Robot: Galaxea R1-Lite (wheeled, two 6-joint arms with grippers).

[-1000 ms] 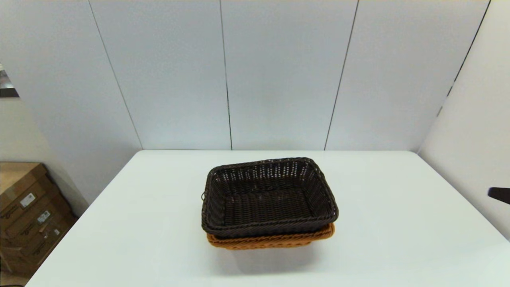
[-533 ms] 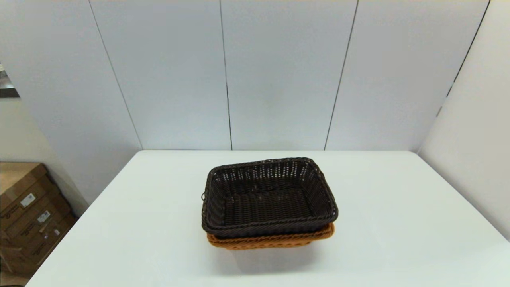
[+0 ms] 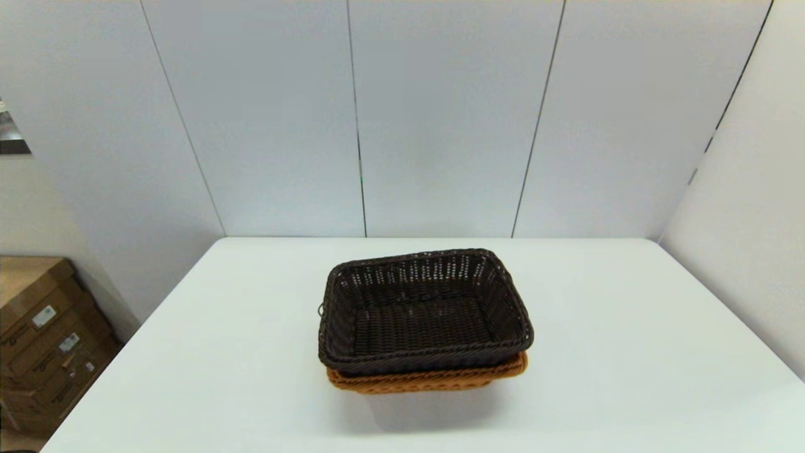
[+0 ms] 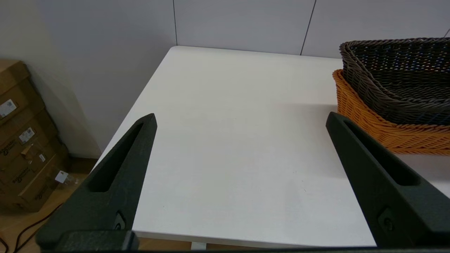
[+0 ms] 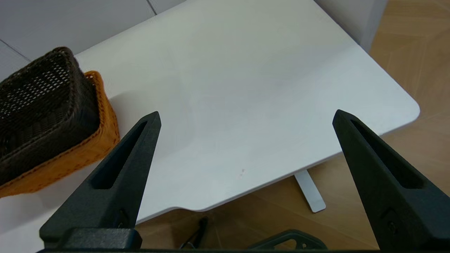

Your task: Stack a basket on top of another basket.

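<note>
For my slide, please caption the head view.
Dark brown basket nested in the orange-tan basket on the white table.

Lab or test room, plain white worktop (image 3: pixel 597 352), bare grey panel walls (image 3: pixel 440 126), stacked cardboard boxes w/ labels (image 3: pixel 44 340) on wood floor (image 5: pixel 415 45), no home furnishings

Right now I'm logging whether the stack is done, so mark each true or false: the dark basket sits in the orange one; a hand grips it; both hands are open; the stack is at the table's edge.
1. The dark brown basket sits nested in the orange-tan basket: true.
2. A hand grips it: false; the left hand and right hand are both clear of it.
3. Both hands are open: true.
4. The stack is at the white table's edge: false; it stands mid-table.
</note>
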